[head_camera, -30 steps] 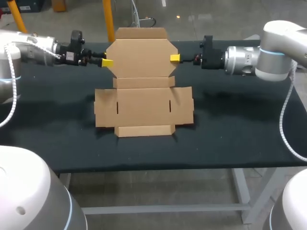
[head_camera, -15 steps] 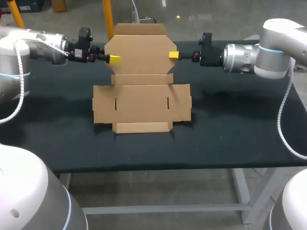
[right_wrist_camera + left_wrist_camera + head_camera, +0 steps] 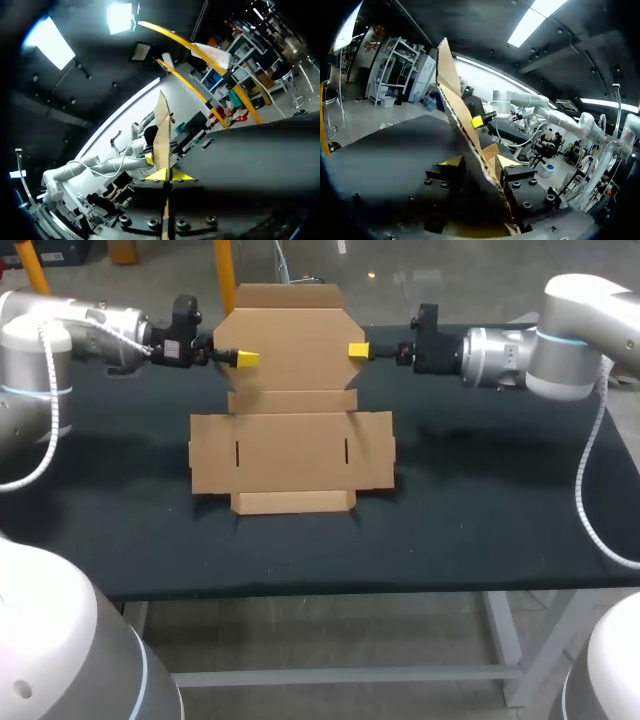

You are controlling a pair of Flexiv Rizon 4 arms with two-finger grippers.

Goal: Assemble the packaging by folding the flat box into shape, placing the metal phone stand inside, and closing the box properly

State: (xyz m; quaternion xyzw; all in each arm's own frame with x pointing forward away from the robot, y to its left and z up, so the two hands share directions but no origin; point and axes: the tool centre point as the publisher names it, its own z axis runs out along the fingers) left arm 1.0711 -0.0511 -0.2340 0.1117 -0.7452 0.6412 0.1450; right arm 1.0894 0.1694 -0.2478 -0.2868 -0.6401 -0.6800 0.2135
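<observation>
**Raised flap may slip or crease**

Our left gripper (image 3: pixel 246 359) is closing on a side edge of the box (image 3: pixel 290 450) and right gripper pinches the other. Its rear panel (image 3: pixel 295 340) is raised, the rest flat on the table (image 3: pixel 480 510). We judge an uneven pull could crease or drag it, and thin edge grips could slip.

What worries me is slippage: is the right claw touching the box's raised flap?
Touching. The right wrist view shows the flap edge-on, pinched between both tips of the right claw.
</observation>
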